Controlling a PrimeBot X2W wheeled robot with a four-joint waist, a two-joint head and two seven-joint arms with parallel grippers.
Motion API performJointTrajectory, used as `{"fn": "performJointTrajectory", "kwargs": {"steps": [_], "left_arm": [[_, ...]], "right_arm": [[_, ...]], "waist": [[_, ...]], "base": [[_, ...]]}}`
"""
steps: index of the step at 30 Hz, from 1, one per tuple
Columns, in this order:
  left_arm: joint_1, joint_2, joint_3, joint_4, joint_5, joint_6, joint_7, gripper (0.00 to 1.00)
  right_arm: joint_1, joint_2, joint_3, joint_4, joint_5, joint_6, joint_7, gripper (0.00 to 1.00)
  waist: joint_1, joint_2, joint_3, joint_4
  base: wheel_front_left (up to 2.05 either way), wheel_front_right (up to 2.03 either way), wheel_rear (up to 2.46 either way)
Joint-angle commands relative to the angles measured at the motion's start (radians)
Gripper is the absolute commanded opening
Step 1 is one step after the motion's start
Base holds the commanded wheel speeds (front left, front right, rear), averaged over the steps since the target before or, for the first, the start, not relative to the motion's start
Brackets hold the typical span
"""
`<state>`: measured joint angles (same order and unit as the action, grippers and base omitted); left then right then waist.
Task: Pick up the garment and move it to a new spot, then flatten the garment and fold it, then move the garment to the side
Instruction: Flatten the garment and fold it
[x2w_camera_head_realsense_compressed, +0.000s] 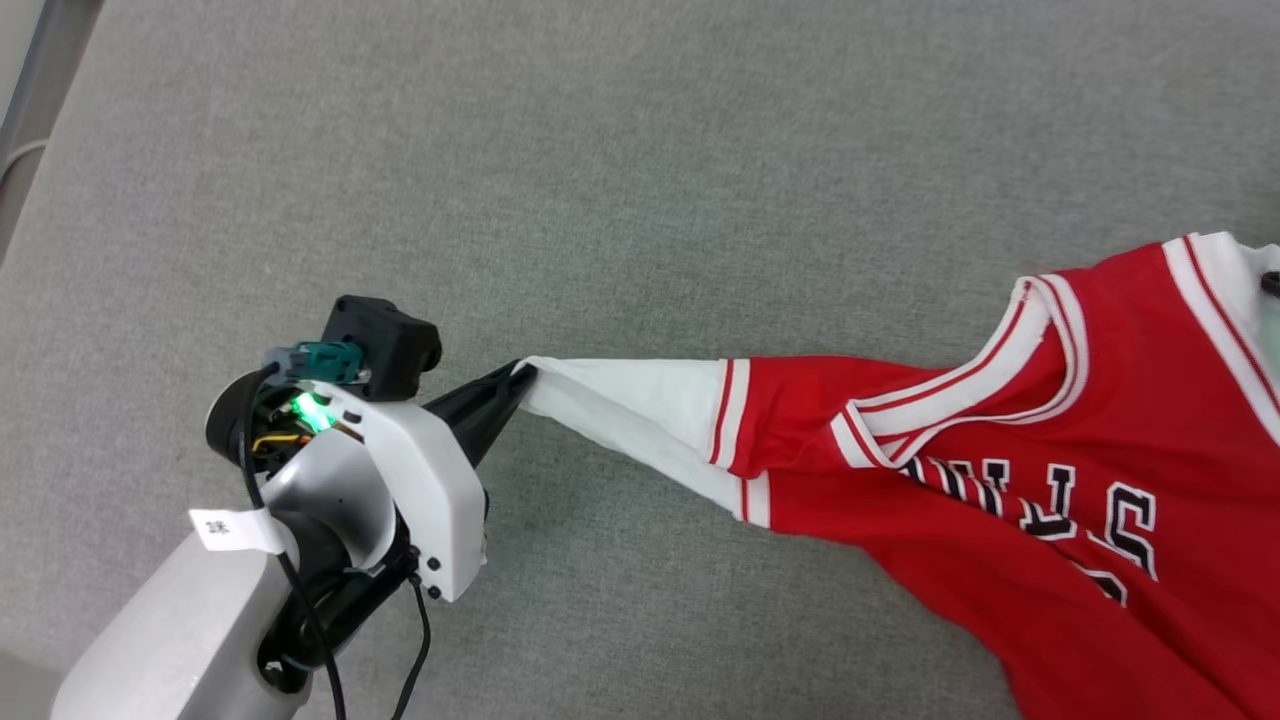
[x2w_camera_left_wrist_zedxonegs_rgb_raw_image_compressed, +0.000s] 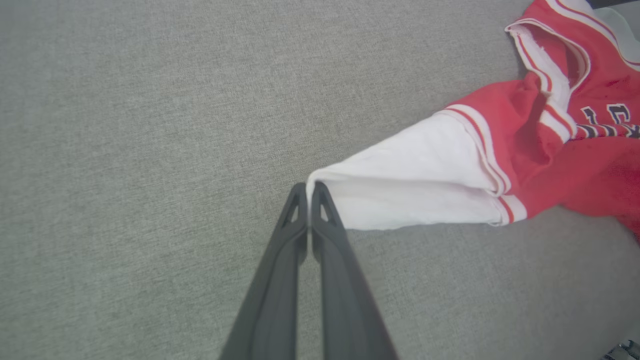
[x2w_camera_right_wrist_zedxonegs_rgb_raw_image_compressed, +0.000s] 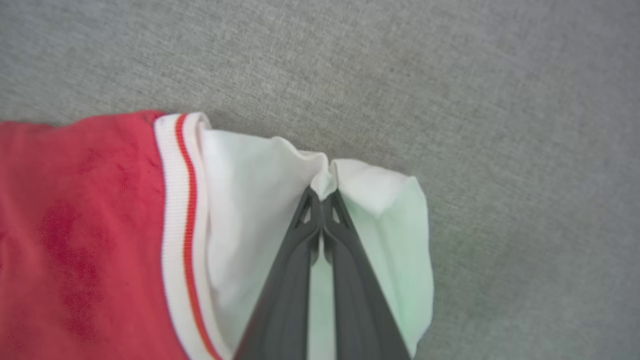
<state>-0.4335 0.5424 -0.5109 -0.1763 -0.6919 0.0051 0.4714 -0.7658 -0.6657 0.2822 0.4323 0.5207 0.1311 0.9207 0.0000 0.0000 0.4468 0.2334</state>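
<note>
- The garment (x2w_camera_head_realsense_compressed: 1000, 470) lies right of centre in the head view, one white sleeve (x2w_camera_head_realsense_compressed: 640, 400) stretched leftward.
- Left gripper (x2w_camera_head_realsense_compressed: 522, 378) clamps that sleeve's tip; right gripper (x2w_camera_right_wrist_zedxonegs_rgb_raw_image_compressed: 324, 194) seemingly pinches the other sleeve (x2w_camera_right_wrist_zedxonegs_rgb_raw_image_compressed: 250, 200).
- Likely flattening: next, spread both sleeves evenly.

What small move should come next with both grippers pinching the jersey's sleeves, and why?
Probably draw the arms apart to stretch it: the left gripper and right gripper are each shut on a white sleeve, yet the garment lies wrinkled, its collar bunched, on the grey surface.
</note>
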Motion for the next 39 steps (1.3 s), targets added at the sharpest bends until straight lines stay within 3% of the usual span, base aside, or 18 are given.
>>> {"fn": "performJointTrajectory", "kwargs": {"steps": [1, 7, 22, 29, 39], "left_arm": [[0.012, 0.003, 0.009, 0.007, -0.007, 0.006, -0.012, 0.00], [0.029, 0.021, 0.049, 0.030, -0.010, 0.023, -0.052, 0.00], [0.043, 0.093, 0.201, -0.020, 0.040, 0.110, -0.193, 0.00], [0.073, 0.118, 0.266, -0.073, 0.070, 0.158, -0.266, 0.00], [0.115, 0.132, 0.339, -0.160, 0.094, 0.198, -0.362, 0.00]], "right_arm": [[0.019, 0.004, -0.007, 0.018, 0.009, -0.001, -0.034, 0.00], [-0.001, 0.024, -0.030, 0.021, 0.035, -0.001, -0.189, 0.00], [0.058, -0.033, -0.059, -0.052, 0.077, -0.001, -0.465, 0.00], [0.117, -0.039, -0.106, -0.121, 0.079, -0.001, -0.536, 0.00], [0.207, 0.008, -0.228, -0.295, 0.025, -0.001, -0.568, 0.00]], "waist": [[0.0000, 0.0000, -0.032, -0.019], [0.0000, 0.0000, -0.125, -0.066], [0.0000, 0.0000, -0.331, -0.155], [0.0000, 0.0000, -0.397, -0.181], [0.0000, 0.0000, -0.451, -0.205]], "base": [[0.00, 0.00, 0.00], [0.00, 0.00, 0.00], [0.00, 0.00, 0.00], [0.00, 0.00, 0.00], [0.00, 0.00, 0.00]]}}
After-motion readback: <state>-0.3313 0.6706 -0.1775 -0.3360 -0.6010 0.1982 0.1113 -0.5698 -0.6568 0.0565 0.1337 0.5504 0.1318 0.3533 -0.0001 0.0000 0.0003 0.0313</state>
